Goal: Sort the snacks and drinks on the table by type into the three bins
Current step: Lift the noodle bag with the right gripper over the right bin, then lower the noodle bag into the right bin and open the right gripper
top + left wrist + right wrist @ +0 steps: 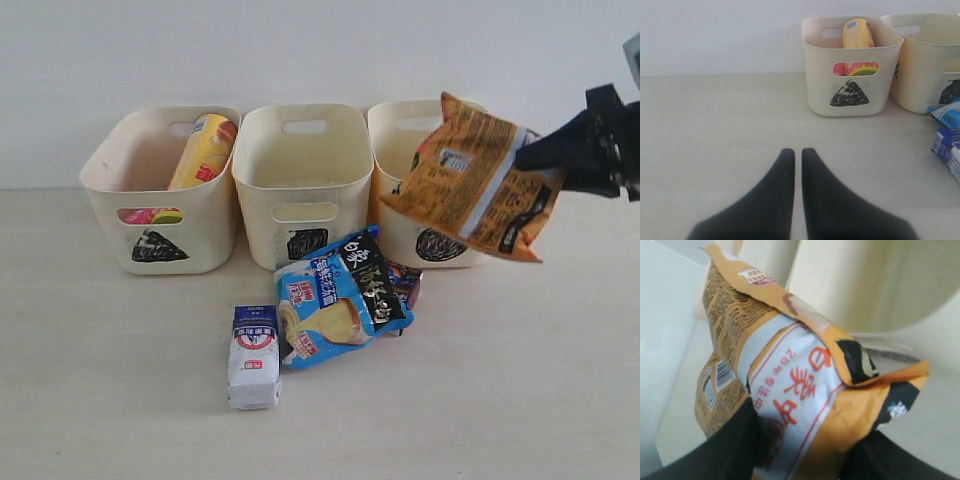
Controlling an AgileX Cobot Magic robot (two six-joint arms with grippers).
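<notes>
My right gripper [535, 150] is shut on the large orange crinkly bag [470, 180], holding it in the air in front of the circle-marked bin [400, 130]; up close the orange bag [790, 375] fills the right wrist view between the black fingers [735, 440]. A blue bag with a black band [340, 297] lies on the table before the middle, square-marked bin [303, 185]. A small white drink carton [253, 357] lies left of it. The triangle-marked bin [165, 190] holds a yellow-orange chip tube [205, 150] and a pink one [852, 68]. My left gripper [798, 152] is shut and empty, well above the table.
A dark wrapper [405, 283] peeks out from under the blue bag. A white wall stands behind the bins. Bare table [100, 380] lies left of the carton and also in front of it.
</notes>
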